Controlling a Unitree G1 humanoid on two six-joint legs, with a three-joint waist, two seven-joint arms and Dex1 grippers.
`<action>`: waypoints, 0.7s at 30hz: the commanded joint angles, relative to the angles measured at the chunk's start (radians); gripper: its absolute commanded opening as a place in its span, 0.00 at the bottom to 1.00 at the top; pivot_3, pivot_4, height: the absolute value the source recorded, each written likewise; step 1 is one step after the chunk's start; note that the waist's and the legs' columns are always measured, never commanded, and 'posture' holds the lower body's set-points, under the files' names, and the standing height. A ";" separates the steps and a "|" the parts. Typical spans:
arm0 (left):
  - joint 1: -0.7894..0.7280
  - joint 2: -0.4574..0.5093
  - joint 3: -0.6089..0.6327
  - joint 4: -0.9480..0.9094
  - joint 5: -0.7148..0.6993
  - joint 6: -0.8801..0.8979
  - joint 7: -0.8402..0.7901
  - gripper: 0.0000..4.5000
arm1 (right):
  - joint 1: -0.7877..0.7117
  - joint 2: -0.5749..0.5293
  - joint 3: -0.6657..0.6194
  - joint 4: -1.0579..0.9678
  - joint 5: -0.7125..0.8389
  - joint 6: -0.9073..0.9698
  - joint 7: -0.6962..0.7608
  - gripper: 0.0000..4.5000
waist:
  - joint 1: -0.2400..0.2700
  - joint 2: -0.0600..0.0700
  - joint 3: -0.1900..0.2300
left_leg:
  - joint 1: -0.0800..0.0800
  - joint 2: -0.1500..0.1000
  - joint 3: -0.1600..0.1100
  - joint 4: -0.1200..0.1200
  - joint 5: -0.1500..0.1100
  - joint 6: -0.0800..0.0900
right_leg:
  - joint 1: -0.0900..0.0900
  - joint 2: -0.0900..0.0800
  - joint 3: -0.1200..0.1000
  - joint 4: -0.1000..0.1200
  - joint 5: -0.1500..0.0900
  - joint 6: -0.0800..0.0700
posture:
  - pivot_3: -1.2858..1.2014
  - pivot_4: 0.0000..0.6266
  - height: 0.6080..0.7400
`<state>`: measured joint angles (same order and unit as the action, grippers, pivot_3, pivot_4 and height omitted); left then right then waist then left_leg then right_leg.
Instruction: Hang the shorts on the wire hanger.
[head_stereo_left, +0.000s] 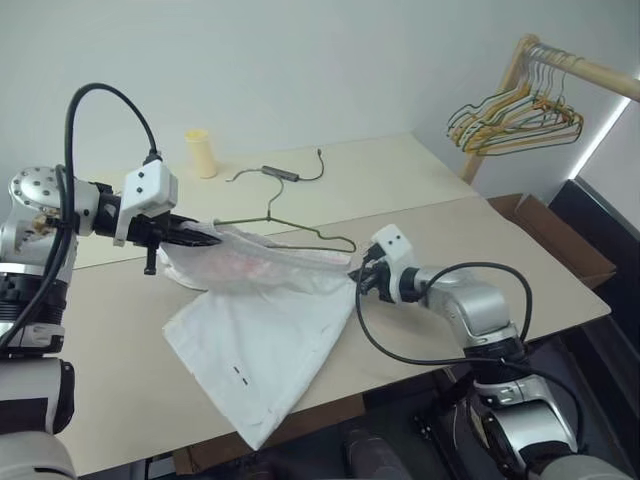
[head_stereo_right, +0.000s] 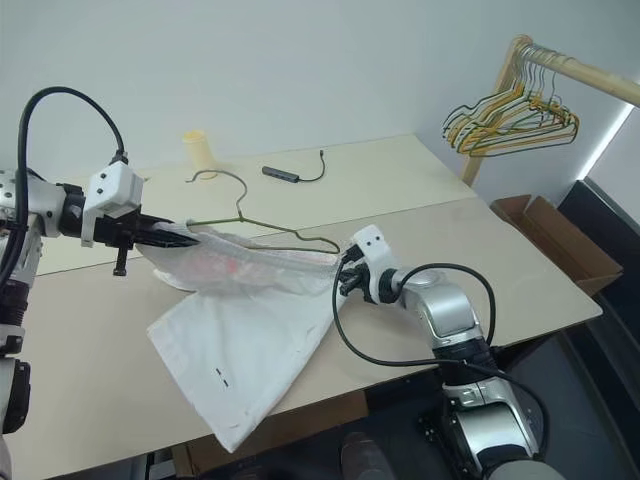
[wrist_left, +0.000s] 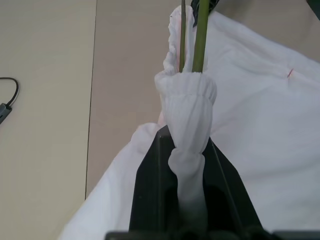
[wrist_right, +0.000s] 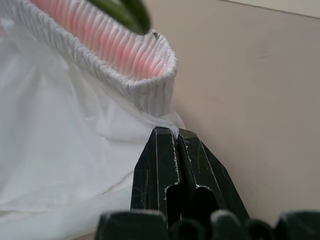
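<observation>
White cloth shorts (head_stereo_left: 255, 330) hang with only thin wire hanger's left end in waistband, stretched between left gripper (head_stereo_left: 205, 237) clamping one end and right gripper (head_stereo_left: 357, 277) pinching the other.

Silver arms, white wrist housings, looping black cables, black jaws.

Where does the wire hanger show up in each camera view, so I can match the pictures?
Left eye view: wire hanger, centre, hook toward the wall.
Right eye view: same, slightly further left.
Left wrist view: two wires entering the shorts.
Right wrist view: green blur above the waistband.
Shared landmark: the shorts' gathered waistband.
</observation>
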<state>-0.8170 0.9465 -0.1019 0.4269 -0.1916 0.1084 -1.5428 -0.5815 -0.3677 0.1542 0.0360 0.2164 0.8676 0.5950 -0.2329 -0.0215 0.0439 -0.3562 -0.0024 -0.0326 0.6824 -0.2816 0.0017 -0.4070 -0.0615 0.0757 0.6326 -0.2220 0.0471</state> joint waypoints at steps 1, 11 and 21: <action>-0.025 0.013 0.021 0.022 0.027 -0.022 0.034 0.00 | -0.020 -0.050 -0.047 0.005 -0.013 -0.035 -0.002 0.01 | 0.000 0.000 0.000 | 0.000 0.000 0.000 0.000 0.000 0.000 | 0.000 0.000 0.000 0.000 0.000 0.000 | 0.44 0.00 1.00; -0.019 -0.002 -0.013 0.069 0.084 -0.054 0.061 0.00 | 0.007 -0.110 -0.012 -0.058 -0.047 -0.120 -0.002 0.01 | -0.001 0.000 0.000 | 0.000 0.000 0.000 0.000 0.000 0.000 | 0.000 0.000 0.000 0.000 0.000 0.000 | 0.44 0.00 1.00; -0.019 -0.008 -0.009 0.063 0.069 -0.040 0.034 0.00 | -0.052 -0.182 0.096 -0.117 -0.242 -0.354 -0.023 0.01 | -0.002 0.000 0.000 | 0.000 0.000 0.001 0.000 0.000 0.000 | 0.000 0.000 0.000 0.000 0.000 0.000 | 0.44 0.00 1.00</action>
<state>-0.8171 0.9158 -0.1374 0.4936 -0.1220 0.0686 -1.5060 -0.6009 -0.5229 0.2712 -0.0518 0.0148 0.5549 0.5863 -0.2353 -0.0216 0.0439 -0.3566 -0.0023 -0.0319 0.6824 -0.2816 0.0017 -0.4071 -0.0613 0.0759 0.6322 -0.2222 0.0475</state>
